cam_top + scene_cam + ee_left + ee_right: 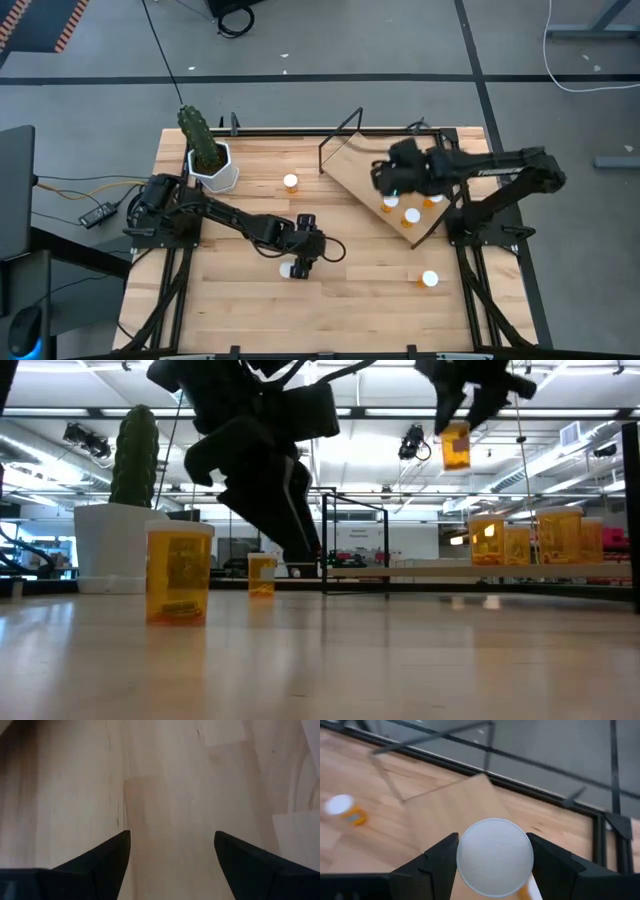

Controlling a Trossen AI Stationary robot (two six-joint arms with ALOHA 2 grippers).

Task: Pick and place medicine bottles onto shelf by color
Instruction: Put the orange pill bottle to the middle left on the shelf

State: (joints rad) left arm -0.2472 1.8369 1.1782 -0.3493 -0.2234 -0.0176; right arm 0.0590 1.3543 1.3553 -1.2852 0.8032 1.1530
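My right gripper [388, 180] hangs over the tilted wooden shelf [355, 165], shut on an amber medicine bottle [455, 445] with a white cap. Four more bottles stand on the shelf board [412, 215], seen in a row in the low view [515, 545]. My left gripper [303, 252] is open, pointing down at bare tabletop [172, 795], with nothing between its fingers. A bottle [290, 270] stands on the table right beside it. Further bottles stand upright on the table at the far middle [290, 182] and near right [430, 279]. My right gripper [492, 840] pinches the bottle at its white cap [495, 857], one finger [437, 857] on either side, coming from above and pointing down. The bottle hangs upright below the fingers [470, 395], lifted clear above the shelf.
A cactus in a white pot [210, 160] stands at the table's far left corner. The shelf's black wire frame [340, 135] rises at the far middle. Open wood lies along the near edge [350, 320]. Cables and a small device lie on the floor at left [95, 212].
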